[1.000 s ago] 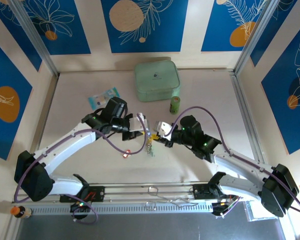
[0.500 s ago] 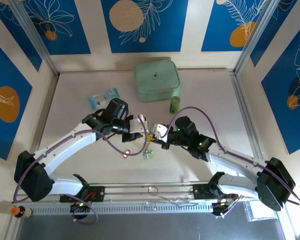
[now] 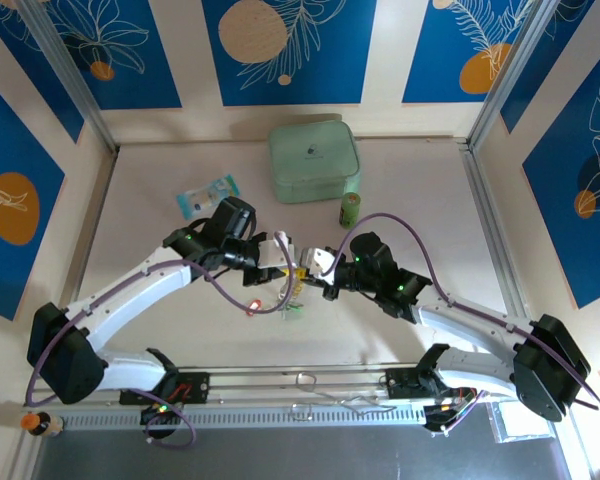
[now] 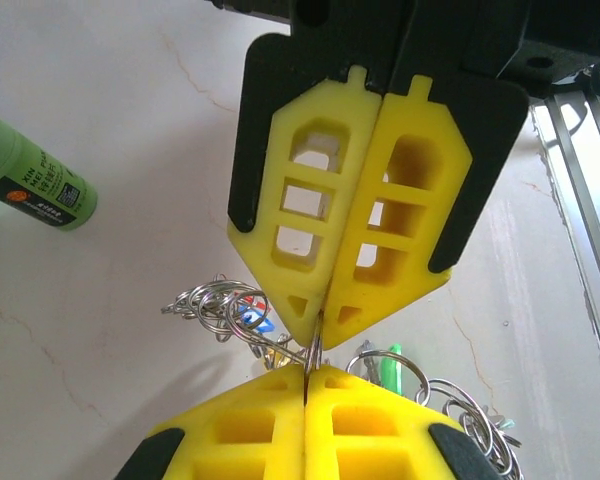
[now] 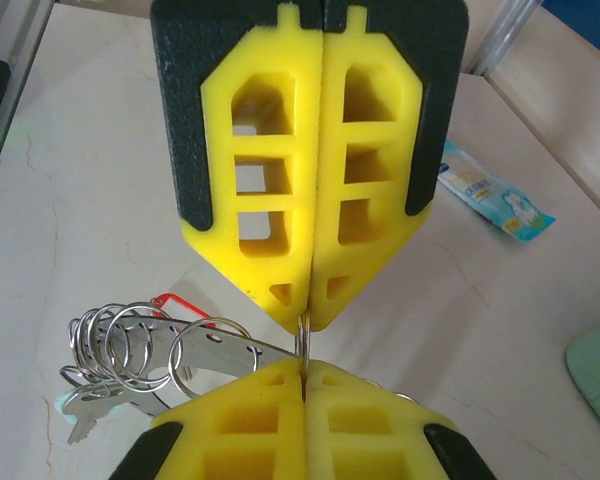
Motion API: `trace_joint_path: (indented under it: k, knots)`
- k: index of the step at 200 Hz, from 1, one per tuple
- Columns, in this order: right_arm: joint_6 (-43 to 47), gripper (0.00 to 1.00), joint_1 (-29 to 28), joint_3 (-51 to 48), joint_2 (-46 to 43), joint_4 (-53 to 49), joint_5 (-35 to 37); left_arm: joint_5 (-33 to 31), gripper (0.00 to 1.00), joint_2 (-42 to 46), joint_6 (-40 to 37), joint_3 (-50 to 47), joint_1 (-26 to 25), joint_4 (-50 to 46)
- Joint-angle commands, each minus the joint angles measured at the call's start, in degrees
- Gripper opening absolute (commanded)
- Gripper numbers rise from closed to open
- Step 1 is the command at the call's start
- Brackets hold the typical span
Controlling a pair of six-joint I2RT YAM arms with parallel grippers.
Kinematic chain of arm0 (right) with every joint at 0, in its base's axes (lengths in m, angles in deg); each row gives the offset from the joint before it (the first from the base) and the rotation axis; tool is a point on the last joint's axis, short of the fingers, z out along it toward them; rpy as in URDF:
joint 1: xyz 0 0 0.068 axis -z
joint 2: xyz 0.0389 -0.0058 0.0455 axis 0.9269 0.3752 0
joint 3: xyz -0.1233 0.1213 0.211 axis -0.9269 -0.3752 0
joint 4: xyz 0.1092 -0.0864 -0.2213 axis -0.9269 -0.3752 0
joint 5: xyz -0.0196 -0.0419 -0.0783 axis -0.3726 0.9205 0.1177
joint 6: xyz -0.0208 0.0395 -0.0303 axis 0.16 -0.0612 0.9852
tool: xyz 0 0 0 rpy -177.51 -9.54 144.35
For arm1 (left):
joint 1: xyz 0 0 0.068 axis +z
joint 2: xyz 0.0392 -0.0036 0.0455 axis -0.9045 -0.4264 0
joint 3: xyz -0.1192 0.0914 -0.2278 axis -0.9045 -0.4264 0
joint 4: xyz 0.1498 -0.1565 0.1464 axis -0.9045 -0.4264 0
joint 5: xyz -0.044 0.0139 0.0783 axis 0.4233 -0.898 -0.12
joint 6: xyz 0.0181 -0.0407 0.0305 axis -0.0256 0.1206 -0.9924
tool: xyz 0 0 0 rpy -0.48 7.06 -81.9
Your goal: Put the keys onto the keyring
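My left hand [image 3: 292, 266] has its fingers pressed together on the thin wire of the keyring [image 4: 315, 352]. It sits where it sat half a second ago. On the table, just to the near side of that hand, lies a small red item [image 3: 252, 307], unmoved. The keys [image 3: 297, 295] hang in a bunch under the spot where the two hands meet, with their split rings fanned out to either side of the fingertips. A green head dangles lowest, and a blue one is tucked close under the tips. My right hand [image 3: 312, 270] is likewise clamped on the keyring, tip to tip with the left. A second ago it stood a little off to the right; it has since closed in and held there. Beyond the right hand is the green bottle [image 3: 351, 209], where it was.
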Motion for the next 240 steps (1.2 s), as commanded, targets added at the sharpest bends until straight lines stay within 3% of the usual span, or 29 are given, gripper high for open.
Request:
trace_joint_path:
  k: [1,24,50,74,98,134,209,240]
  knots:
    - [-1.81,0.00,0.50,-1.06,-1.19,2.90,-3.08,5.62,0.00,2.84,-0.26,1.06,-0.49,2.63]
    - [-3.47,0.00,2.00,-2.82,-3.33,4.36,-5.29,7.62,0.31,5.23,3.92,-1.46,1.51,6.98]
    - [-4.17,0.00,3.21,-4.27,-5.38,5.13,-7.46,19.47,0.44,7.77,12.67,-5.32,8.07,15.16]
    - [-5.16,0.00,3.83,-5.00,-6.23,6.47,-9.08,27.05,0.46,8.49,16.98,-10.30,11.77,22.47]
    - [-5.97,0.00,3.92,-5.19,-6.33,7.12,-10.23,30.90,0.42,7.67,14.75,-14.52,12.06,25.69]
    - [-7.07,0.00,4.01,-5.45,-6.80,8.29,-11.16,29.15,0.41,11.32,19.68,-25.63,11.48,45.34]
    - [-8.88,0.00,3.07,-4.22,-6.51,10.10,-13.24,28.41,0.40,9.29,21.77,-26.50,9.06,47.98]
    - [-9.27,0.00,2.43,-3.67,-6.16,10.93,-12.71,28.38,0.34,8.83,21.80,-26.57,8.45,48.30]
